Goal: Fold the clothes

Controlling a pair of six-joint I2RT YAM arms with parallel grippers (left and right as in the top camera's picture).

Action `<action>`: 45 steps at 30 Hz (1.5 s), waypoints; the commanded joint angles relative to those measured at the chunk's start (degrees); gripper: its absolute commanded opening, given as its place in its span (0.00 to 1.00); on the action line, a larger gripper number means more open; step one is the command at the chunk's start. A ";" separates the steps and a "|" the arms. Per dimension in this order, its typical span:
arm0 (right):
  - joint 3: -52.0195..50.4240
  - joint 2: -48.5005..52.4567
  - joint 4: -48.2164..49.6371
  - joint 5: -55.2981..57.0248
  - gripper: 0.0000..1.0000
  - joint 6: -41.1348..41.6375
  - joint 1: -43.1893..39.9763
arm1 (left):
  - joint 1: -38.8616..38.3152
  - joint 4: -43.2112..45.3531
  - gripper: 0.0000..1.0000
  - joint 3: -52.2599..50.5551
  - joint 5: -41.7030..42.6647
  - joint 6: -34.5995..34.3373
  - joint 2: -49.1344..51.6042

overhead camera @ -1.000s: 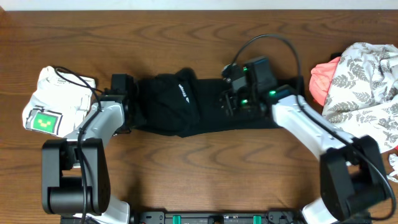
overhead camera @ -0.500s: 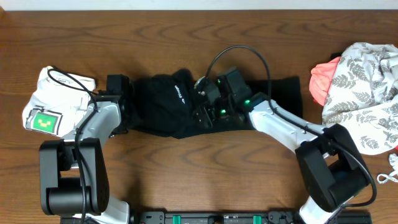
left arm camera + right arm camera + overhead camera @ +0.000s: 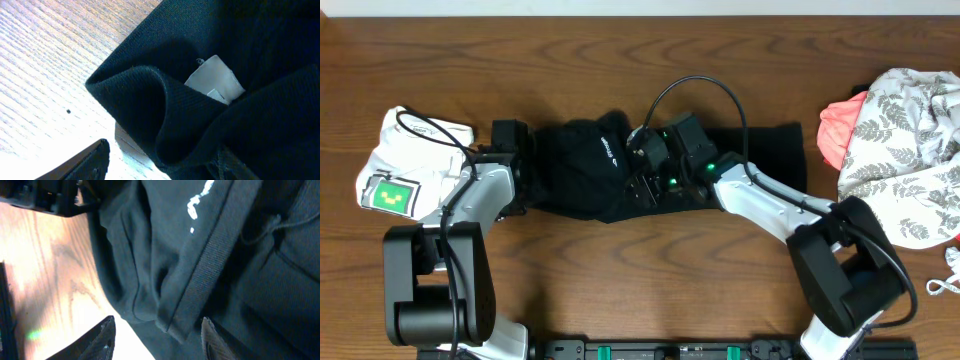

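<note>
A black garment point(image 3: 590, 165) with a small white logo lies stretched across the table's middle, bunched at its left half and flat at its right end point(image 3: 770, 140). My left gripper point(image 3: 523, 168) is at the garment's left edge. In the left wrist view point(image 3: 160, 155) it is open, with one finger over bare table and a fold of black fabric point(image 3: 165, 115) with a white tag point(image 3: 215, 80) covering the other. My right gripper point(image 3: 645, 185) is low over the garment's middle. In the right wrist view point(image 3: 157, 325) it is open, with a hemmed band point(image 3: 200, 285) between its fingers.
A folded white garment with a green patch point(image 3: 395, 170) lies at the left by the left arm. A pile of leaf-print cloth point(image 3: 910, 130) and pink cloth point(image 3: 840, 125) sits at the right edge. The table's front edge holds the arm bases.
My right gripper has moved left along the garment, from its right part to its middle, uncovering the flat right end. The left arm has stayed put.
</note>
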 commanded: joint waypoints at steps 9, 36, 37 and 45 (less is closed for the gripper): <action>-0.15 5.64 5.42 -0.22 0.31 3.74 1.27 | 1.49 -1.18 0.69 -3.28 -5.77 -0.55 3.02; -0.17 -3.13 -12.96 3.85 0.06 4.46 -10.05 | 1.49 -5.11 0.70 -3.28 -10.36 -2.03 3.02; -0.17 -3.13 -13.35 5.07 0.06 4.46 -9.68 | 1.49 -5.16 0.70 -3.28 -10.36 -2.03 3.02; -0.17 -3.13 -13.75 11.04 0.30 3.34 -8.07 | 1.49 -5.11 0.70 -3.28 -10.36 -2.03 3.02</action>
